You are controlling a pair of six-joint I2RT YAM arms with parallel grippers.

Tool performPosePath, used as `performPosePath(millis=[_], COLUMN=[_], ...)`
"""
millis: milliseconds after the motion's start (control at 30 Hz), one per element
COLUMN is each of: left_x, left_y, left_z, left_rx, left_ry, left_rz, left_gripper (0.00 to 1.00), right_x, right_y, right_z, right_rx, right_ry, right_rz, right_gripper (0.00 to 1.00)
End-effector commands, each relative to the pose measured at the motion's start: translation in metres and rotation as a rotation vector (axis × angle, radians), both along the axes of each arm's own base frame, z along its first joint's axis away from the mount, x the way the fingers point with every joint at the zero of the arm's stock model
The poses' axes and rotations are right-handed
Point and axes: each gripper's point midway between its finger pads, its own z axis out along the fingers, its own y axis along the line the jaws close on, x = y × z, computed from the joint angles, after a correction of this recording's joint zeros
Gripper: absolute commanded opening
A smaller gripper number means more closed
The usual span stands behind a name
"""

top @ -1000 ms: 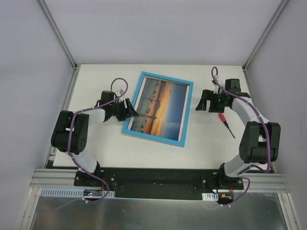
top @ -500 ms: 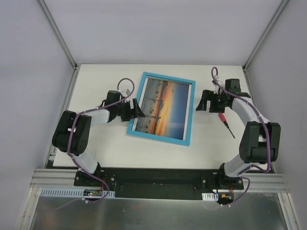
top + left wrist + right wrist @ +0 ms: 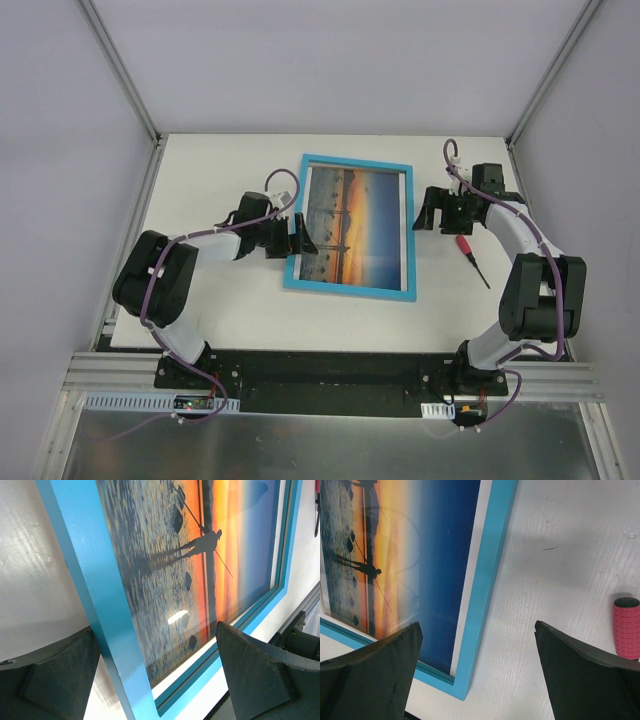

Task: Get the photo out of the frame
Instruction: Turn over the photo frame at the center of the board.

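The photo (image 3: 352, 225) sits inside the frame (image 3: 356, 162), picture side up, lying flat in the middle of the table (image 3: 220, 180). None of it is out yet.

My left gripper (image 3: 298, 237) is at the frame's left border with its jaws spread wide. One finger is on the table side of the blue edge and the other over the picture, and they grasp nothing. From the left wrist camera I can't quite tell whether the outer finger touches the border or stands just clear of it.

My right gripper (image 3: 428, 210) hangs just beside the frame's right border, also spread and empty. The red-handled screwdriver (image 3: 470, 255) lies near it on the table.

As I judge it, the back panel has to face up before the print can come free. I would close the left fingers squarely on the border only, well clear of the picture face, and steady the far side with the right gripper. Then I would tip the frame over slowly so it doesn't skid.
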Motion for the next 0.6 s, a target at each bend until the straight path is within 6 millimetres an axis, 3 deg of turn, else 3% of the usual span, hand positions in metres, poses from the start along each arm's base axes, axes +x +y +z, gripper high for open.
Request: performPosePath(millis=[0, 233, 567], left_x=[-0.011, -0.012, 0.021], left_y=[-0.010, -0.015, 0.029], left_z=[0.000, 0.003, 0.017], left_rx=[-0.003, 0.005, 0.163], left_ry=[0.028, 0.005, -0.089], left_rz=[-0.047, -0.067, 0.065], left_gripper=[0.92, 0.93, 0.95], right_x=[0.009, 0.008, 0.009], right_y=[-0.008, -0.012, -0.016], right_z=[0.018, 0.020, 0.017], right_rx=[-0.021, -0.013, -0.022], right_ry=[-0.049, -0.046, -0.039], right_rz=[-0.015, -0.030, -0.044], right_gripper=[0.96, 0.96, 0.95])
